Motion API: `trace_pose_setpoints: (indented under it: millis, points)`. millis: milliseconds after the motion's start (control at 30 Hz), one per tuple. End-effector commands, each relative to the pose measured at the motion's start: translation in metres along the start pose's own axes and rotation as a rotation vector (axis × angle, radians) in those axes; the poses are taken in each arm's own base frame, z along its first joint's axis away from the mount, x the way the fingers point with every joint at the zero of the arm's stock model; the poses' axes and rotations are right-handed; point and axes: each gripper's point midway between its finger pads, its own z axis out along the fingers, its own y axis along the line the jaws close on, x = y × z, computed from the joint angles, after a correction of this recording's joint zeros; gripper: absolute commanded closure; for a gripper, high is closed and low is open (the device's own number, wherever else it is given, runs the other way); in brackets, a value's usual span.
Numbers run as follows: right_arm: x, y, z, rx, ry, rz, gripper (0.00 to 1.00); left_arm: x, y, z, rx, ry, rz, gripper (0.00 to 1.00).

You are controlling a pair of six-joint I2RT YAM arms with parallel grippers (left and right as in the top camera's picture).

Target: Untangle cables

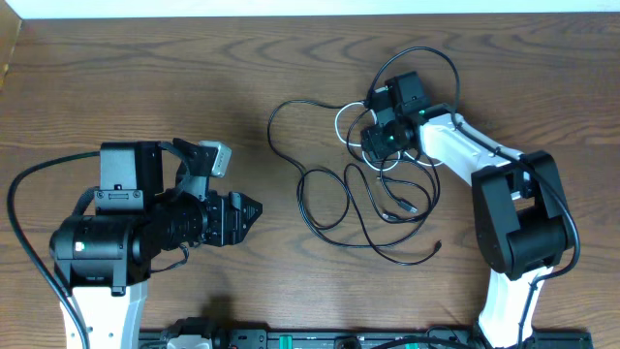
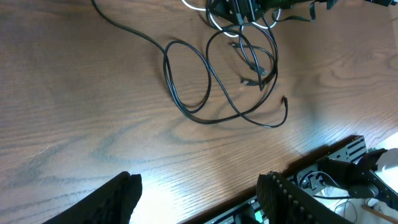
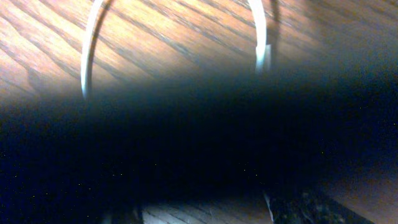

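Right gripper (image 1: 370,136): upper right of the overhead frame, over the knot; its wrist view is dark and blurred, but its jaws are open, holding nothing.
Left gripper (image 1: 248,215): lower left, jaws apart, holding nothing.
Black cable (image 1: 301,199): loose loops centre right; light and limp, and likely to drag its neighbour.
White cable (image 3: 260,37): short loop beside the right gripper; soft, best pinched on a free stretch.
Plug end (image 2: 285,101): lies free, lower right.

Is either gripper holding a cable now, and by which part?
The left gripper holds nothing. The right gripper is down at the loop of the white cable; its jaws are open, not gripping it.
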Motion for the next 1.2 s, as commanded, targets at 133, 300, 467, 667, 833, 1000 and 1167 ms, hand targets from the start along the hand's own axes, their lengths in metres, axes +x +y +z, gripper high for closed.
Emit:
trace_pose_setpoints:
  millis: [133,300,467,667,833,1000,1167]
  points:
    - [0.000,0.015,0.023,-0.028,-0.008,0.126,0.39,0.003,0.001,0.000,-0.008,0.011,-0.006,0.34]
    - [0.014,0.013,0.041,-0.025,0.036,0.213,0.52,0.003,0.001,0.000,-0.008,0.013,-0.007,0.35]
    - [0.022,0.012,0.047,-0.022,0.062,0.243,0.80,0.003,0.001,0.000,-0.009,0.013,-0.007,0.35]
    - [0.023,0.009,0.038,-0.017,0.073,0.263,0.99,0.003,0.002,0.000,-0.009,0.013,-0.006,0.35]
    - [0.021,-0.004,0.006,0.038,0.080,0.286,0.99,0.001,0.002,0.000,-0.009,0.007,-0.003,0.35]
    - [-0.003,-0.019,-0.072,0.152,-0.024,0.233,0.99,0.001,0.002,0.000,-0.009,0.003,0.000,0.35]
    - [-0.030,-0.034,-0.175,0.328,-0.239,0.222,0.99,0.001,0.002,0.000,-0.009,0.003,0.000,0.34]
